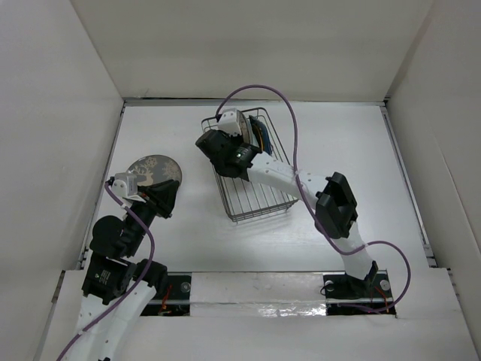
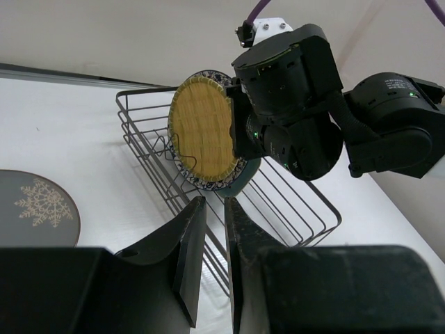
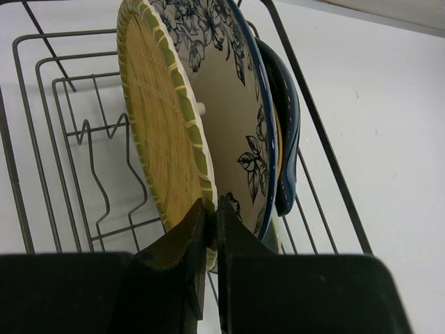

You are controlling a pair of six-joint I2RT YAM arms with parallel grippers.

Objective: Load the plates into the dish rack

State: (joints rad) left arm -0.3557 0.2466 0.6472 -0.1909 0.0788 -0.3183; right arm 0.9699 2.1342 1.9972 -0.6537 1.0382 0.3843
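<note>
Dish rack [image 1: 259,201]: dark wire basket at mid-desk [image 1: 361,165], ref. landmark for all positions below.

(a) Yellow plate [image 3: 163,125], ribbed rim, stands on edge inside the rack, toward its far end, flat face turned to the rack's left side. R jaws are clenched on this plate's lower rim, one finger on each face. R arm [image 1: 274,174] reaches in over the rack's right side.

(b) Floral-patterned plate [image 3: 233,83], dark-rimmed and larger, stands upright directly behind (a), to its right in the rack. Contact btwn the two cannot be told.

(c) Dark blue dish [image 3: 286,139] stands on edge behind (b), its rim overlapping (b)'s rim in the right wrist view.

(d) Grey plate [image 1: 154,171] w/ pale snowflake motif lies flat on the desk, outside the rack, to its left and apart from it.

(e) L jaws are almost closed w/ a slim gap, grasping nothing. They sit left of the rack at the near edge of (d) and point toward the rack. L arm [image 1: 120,235] is folded back left of the rack's near end.
</note>
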